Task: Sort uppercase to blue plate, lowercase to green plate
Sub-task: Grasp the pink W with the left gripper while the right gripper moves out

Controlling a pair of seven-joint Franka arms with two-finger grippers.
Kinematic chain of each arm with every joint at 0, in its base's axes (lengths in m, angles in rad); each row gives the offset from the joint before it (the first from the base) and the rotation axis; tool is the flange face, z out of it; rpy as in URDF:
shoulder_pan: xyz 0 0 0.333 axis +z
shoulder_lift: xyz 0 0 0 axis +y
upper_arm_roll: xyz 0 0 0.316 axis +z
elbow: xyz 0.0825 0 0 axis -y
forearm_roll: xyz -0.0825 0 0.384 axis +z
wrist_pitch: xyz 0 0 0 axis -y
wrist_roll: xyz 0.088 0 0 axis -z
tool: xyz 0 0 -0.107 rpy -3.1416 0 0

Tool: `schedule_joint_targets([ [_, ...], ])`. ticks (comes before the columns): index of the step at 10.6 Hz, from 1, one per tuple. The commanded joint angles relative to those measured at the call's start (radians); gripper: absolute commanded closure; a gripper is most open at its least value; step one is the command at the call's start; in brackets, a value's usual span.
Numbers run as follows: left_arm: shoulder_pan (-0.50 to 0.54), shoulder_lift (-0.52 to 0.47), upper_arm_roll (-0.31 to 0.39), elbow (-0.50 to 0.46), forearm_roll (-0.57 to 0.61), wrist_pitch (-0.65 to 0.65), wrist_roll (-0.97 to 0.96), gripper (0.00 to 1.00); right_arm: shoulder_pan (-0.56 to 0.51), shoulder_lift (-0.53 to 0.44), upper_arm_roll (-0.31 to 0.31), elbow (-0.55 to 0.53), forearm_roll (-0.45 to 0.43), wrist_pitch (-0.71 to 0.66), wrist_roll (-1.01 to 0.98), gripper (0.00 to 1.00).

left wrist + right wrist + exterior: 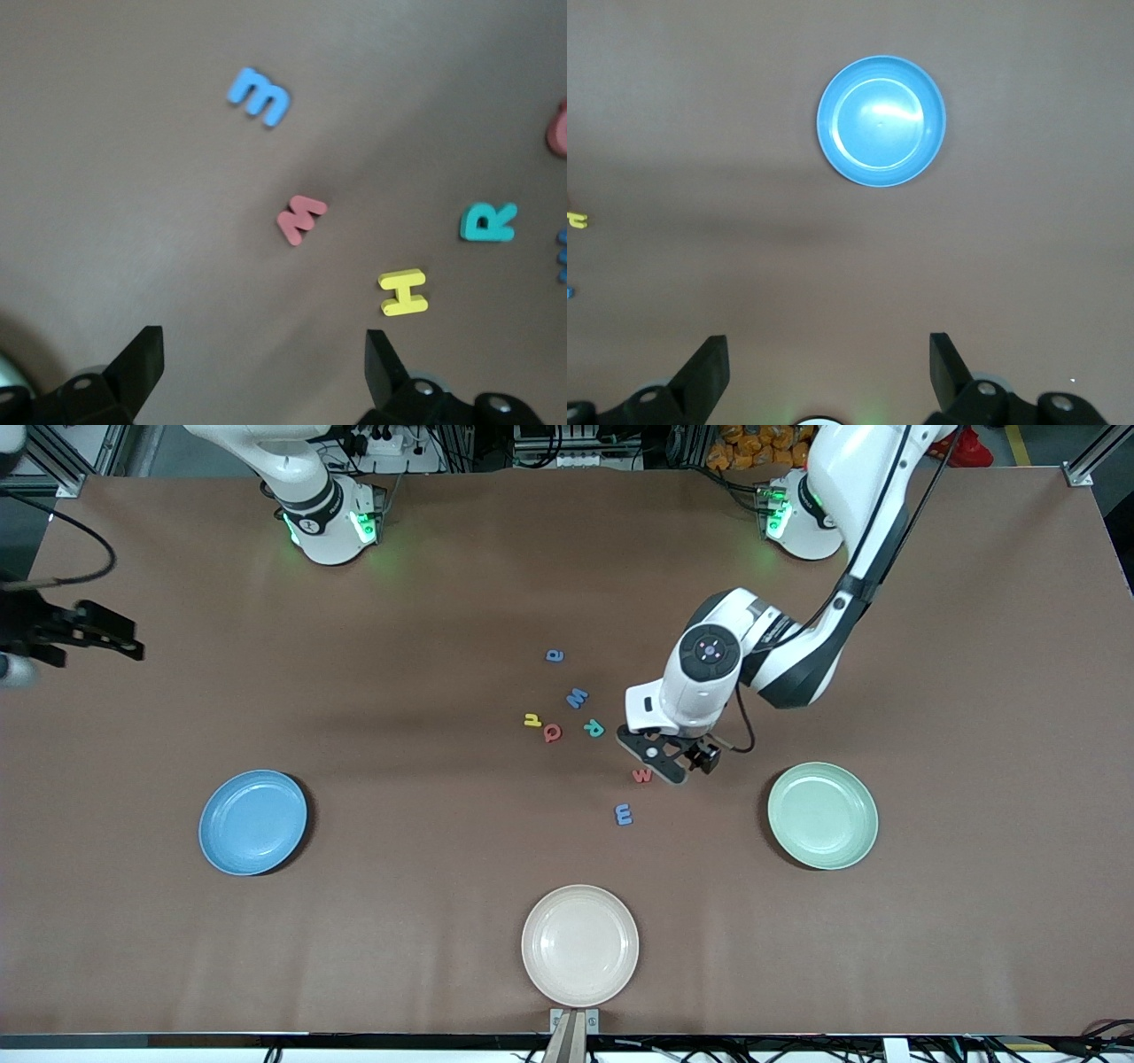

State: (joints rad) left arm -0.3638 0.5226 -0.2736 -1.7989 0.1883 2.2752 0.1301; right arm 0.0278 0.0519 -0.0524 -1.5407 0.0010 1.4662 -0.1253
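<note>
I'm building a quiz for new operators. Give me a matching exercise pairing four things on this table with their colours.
Things:
1. small foam letter w
2. foam capital R
3. foam capital H
4. round plate nearest the front camera

Colours:
A. teal
B. cream
C. red
D. yellow

Pairs: 1-C, 2-A, 3-D, 4-B

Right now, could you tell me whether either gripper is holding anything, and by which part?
Nothing is held. The left gripper hangs open over the red w; the right gripper is moving, open, at the right arm's end of the table.
</note>
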Motion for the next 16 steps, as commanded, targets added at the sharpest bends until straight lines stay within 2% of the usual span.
schedule_joint_targets([
  [1, 0.002, 0.078, -0.001, 0.052, 0.020, 0.045, 0.214, 0.00, 0.065, 0.051, -0.006, 0.010, 0.014, -0.004, 0.004, 0.00],
  [4, 0.002, 0.111, 0.010, 0.067, 0.016, 0.079, 0.386, 0.00, 0.110, 0.140, -0.006, 0.019, 0.057, 0.058, 0.004, 0.00],
  [5, 0.000, 0.135, 0.014, 0.108, 0.019, 0.079, 0.401, 0.00, 0.139, 0.169, -0.006, 0.019, 0.076, 0.091, 0.004, 0.00],
  [7, -0.004, 0.163, 0.014, 0.127, 0.017, 0.079, 0.416, 0.00, 0.200, 0.223, -0.006, 0.017, 0.103, 0.176, 0.001, 0.00],
  [12, -0.038, 0.217, 0.014, 0.165, 0.039, 0.081, 0.460, 0.00, 0.204, 0.288, -0.006, 0.019, 0.131, 0.197, -0.002, 0.00],
  [14, -0.035, 0.229, 0.014, 0.167, 0.040, 0.084, 0.505, 0.04, 0.218, 0.348, -0.006, 0.019, 0.137, 0.277, -0.001, 0.00],
  [16, -0.040, 0.247, 0.014, 0.185, 0.040, 0.086, 0.507, 0.10, 0.276, 0.419, -0.006, 0.019, 0.137, 0.382, 0.007, 0.00],
])
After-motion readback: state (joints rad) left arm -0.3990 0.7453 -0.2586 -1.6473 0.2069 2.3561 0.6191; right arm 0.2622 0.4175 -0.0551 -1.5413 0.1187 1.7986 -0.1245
